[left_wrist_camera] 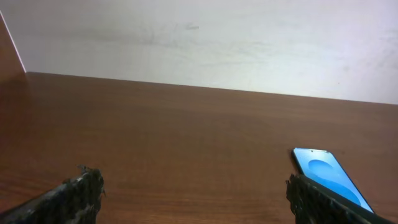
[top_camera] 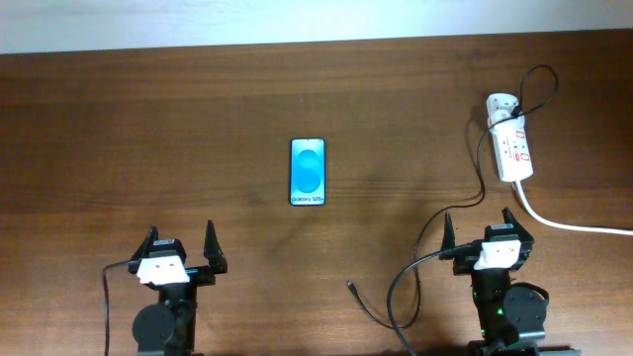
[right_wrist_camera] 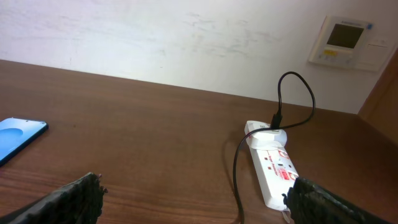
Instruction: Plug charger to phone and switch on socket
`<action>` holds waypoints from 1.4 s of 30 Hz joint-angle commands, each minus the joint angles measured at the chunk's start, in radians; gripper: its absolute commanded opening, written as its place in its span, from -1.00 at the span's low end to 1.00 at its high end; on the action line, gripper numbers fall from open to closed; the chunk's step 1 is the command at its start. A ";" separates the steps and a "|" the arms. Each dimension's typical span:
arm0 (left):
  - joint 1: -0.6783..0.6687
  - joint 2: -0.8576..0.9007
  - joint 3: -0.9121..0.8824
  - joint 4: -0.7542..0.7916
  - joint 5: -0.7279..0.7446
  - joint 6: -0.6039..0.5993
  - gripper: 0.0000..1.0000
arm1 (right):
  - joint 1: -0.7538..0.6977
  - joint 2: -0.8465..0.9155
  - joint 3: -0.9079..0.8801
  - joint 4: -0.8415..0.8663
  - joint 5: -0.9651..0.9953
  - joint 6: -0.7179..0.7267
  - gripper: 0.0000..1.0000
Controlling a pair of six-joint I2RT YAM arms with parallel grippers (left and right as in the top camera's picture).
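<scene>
Under me stretches a dark brown wooden table (top_camera: 148, 119) with a fine grain running lengthwise and a faint gloss. Its far edge meets a plain off-white wall (top_camera: 297, 20), which in my wrist views shows faint grey scuffs. High on that wall, to my right, I see a small white rectangular control panel (right_wrist_camera: 346, 41) with a greyish-green display window near its top. Just right of the panel stands a brown wooden upright surface (right_wrist_camera: 382, 93); I cannot tell whether it is a door or a cabinet side. A similar brown wooden strip (left_wrist_camera: 7, 56) borders the wall at my far left.
</scene>
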 commanded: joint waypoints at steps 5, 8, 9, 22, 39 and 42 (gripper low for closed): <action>0.005 -0.005 -0.002 0.472 0.114 0.019 0.98 | 0.002 -0.005 -0.005 -0.005 0.023 -0.003 0.97; 0.005 -0.005 0.029 0.728 0.116 0.016 0.98 | 0.002 -0.005 -0.005 -0.005 0.023 -0.003 0.97; 0.005 -0.001 0.056 0.697 0.119 0.003 0.98 | 0.002 -0.005 -0.005 -0.005 0.023 -0.003 0.97; 0.005 0.909 0.973 -0.124 0.825 0.071 0.98 | 0.002 -0.005 -0.005 -0.005 0.023 -0.003 0.97; -0.336 1.850 1.847 -1.196 0.285 -0.062 0.98 | 0.002 -0.005 -0.005 -0.005 0.023 -0.003 0.97; -0.355 1.905 1.847 -1.207 0.211 -0.201 0.98 | 0.002 -0.005 -0.005 -0.005 0.023 -0.003 0.97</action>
